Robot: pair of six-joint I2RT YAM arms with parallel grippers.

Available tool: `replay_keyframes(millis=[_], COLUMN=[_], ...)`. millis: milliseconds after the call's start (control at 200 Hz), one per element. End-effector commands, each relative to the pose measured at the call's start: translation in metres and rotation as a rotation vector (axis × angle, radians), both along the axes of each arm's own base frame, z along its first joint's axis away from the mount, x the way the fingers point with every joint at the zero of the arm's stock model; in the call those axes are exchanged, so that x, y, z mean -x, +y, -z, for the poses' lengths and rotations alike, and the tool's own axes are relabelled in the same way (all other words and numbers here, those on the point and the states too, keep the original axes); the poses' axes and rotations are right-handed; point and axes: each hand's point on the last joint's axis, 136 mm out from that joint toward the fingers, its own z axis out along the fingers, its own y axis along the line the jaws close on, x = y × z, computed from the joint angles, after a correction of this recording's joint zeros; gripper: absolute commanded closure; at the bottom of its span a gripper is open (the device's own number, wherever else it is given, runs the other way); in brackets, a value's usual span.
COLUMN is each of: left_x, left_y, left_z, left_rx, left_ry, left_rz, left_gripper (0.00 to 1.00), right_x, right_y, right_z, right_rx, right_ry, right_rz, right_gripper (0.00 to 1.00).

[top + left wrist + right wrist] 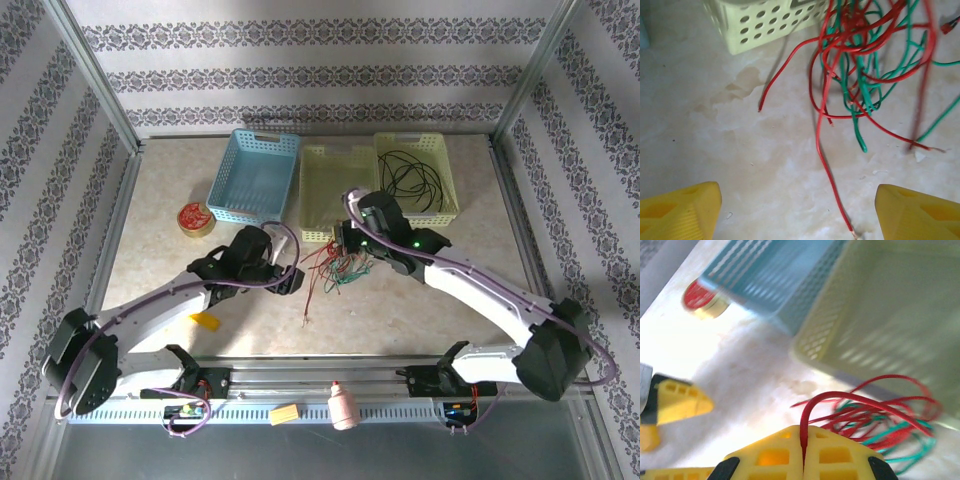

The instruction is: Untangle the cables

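Red and green cables [335, 265] lay snarled on the tabletop [400, 310], just in front of the pale yellow basket [330, 190], between the two arms. Right gripper [802, 460] was clamped shut on one red cable [850, 399]. The left gripper [797, 212] stood apart, empty, low over a loose red end. Risk: a pull by the right would likely drag or cinch the whole knot, since nothing pinned the rest. Thin wire could also slip from the fingers.

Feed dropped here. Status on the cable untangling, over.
Left gripper open and empty. Right gripper shut on red cable. Red and green cables tangled beside pale green basket.
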Motion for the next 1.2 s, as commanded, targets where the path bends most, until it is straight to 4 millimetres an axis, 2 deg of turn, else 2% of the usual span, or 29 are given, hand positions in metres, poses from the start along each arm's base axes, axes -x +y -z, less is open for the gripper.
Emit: replay_keyframes(millis=[0,85,290,425,535,600,640,785,875,930,1030,1195], left_x=[0.001,-0.013,-0.042,-0.051,-0.056,-0.056,-0.057,-0.060,-0.065,-0.065,-0.065,-0.060], left_y=[-0.009,-0.025,-0.069,-0.082,-0.081,-0.080,-0.079,-0.071,-0.062,-0.057,-0.050,-0.036], left_z=[-0.013,-0.022,-0.032,-0.033,-0.023,-0.014,-0.009,0.014,0.033,0.043,0.051,0.064], left_rx=[0.011,0.051,0.175,0.207,0.202,0.196,0.196,0.181,0.135,0.122,0.110,0.068], left_ry=[0.005,-0.026,-0.086,-0.102,-0.099,-0.083,-0.078,-0.044,-0.017,0.007,0.026,0.045], left_rz=[0.059,0.079,0.160,0.186,0.163,0.151,0.136,0.092,0.045,0.029,0.012,-0.023], left_gripper=[0.22,0.26,0.21,0.19,0.26,0.43,0.50,0.51,0.57,0.57,0.57,0.53], right_x=[0.017,0.026,0.059,0.067,0.067,0.066,0.066,0.066,0.065,0.065,0.057,0.023], right_y=[0.035,0.046,0.052,0.048,0.043,0.040,0.038,0.026,0.014,0.006,-0.017,-0.068], right_z=[-0.024,-0.041,-0.098,-0.129,-0.148,-0.156,-0.162,-0.183,-0.202,-0.213,-0.240,-0.283], right_rx=[-0.077,-0.103,-0.232,-0.373,-0.447,-0.468,-0.479,-0.506,-0.523,-0.532,-0.519,-0.413], right_ry=[-0.011,-0.026,-0.020,0.028,0.041,0.031,0.025,-0.026,-0.078,-0.113,-0.228,-0.516], right_rz=[-0.189,-0.251,-0.413,-0.445,-0.459,-0.465,-0.467,-0.466,-0.449,-0.431,-0.349,-0.068], right_gripper=[1.00,1.00,1.00,1.00,1.00,1.00,1.00,1.00,1.00,1.00,1.00,1.00])
